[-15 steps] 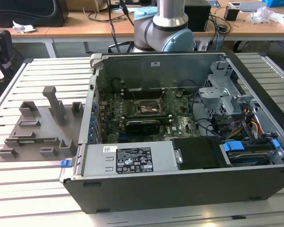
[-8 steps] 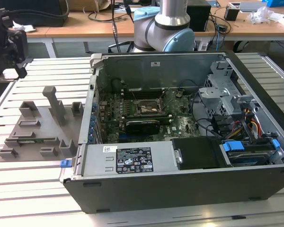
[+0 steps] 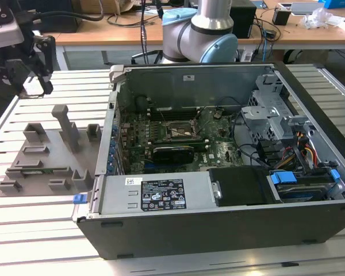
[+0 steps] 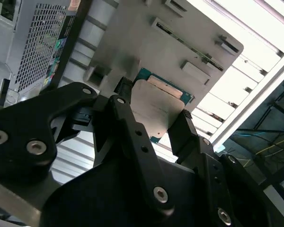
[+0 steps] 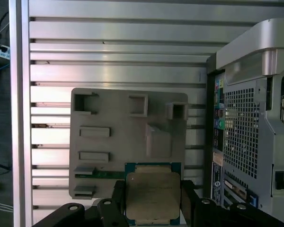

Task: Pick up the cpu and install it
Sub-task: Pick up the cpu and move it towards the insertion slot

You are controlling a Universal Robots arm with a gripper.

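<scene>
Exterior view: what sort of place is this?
Likely a robotics lab workbench: an open computer case on a slatted aluminium table, cluttered desks behind, gripper holding the cpu.

I am wearing pale blue caps (image 3: 181,16) on my silver arm (image 3: 214,14); silver screws (image 4: 36,147) are dotting my black metal jaws.

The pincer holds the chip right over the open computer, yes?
No. The pincer holds the chip, but beside the computer, by the grey tray, as the first wrist view shows.
</scene>
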